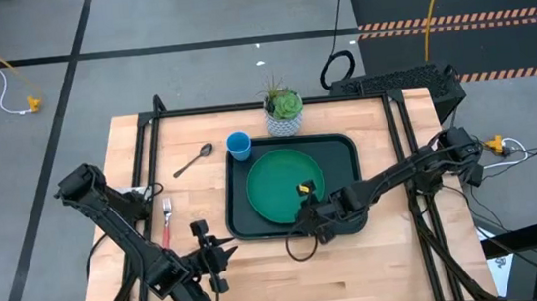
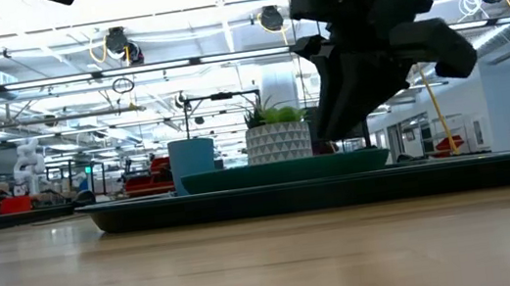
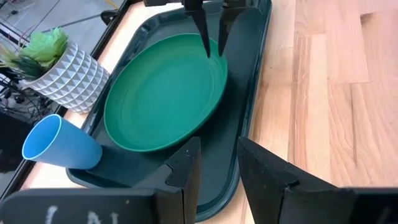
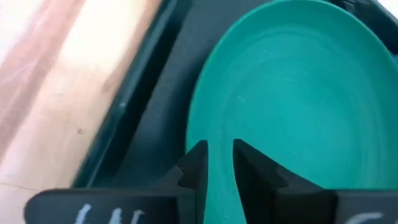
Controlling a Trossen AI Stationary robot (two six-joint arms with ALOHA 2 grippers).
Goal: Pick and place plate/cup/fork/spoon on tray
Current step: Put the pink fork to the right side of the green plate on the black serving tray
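Left claw [image 1: 222, 259] first: we have it raised at the near edge of the table, fingers spread, gripping nothing, aimed toward the tray [image 1: 347, 148]. Just to its left lies the fork [image 1: 167, 222], red handle on bare wood. Farther out from it, the spoon [image 1: 191, 161] also sits on the wood, with the blue cup [image 1: 238, 145] a little to its right, just inside the tray's far-left corner. Neither fork nor spoon touches the tray as far as we can tell.

Moving right, our right claw [image 1: 306, 212] hovers at the plate's [image 1: 277, 184] near rim, fingers a little apart with a slim gap between them and nothing pinched. That green plate lies flat inside the tray, directly ahead of this claw.

So we judge two items of four placed: plate and cup done; fork and spoon left.

Our count: one tray, one plate, one cup, one fork, one spoon, plus one potted plant [image 1: 282, 111] beyond the tray's far edge.
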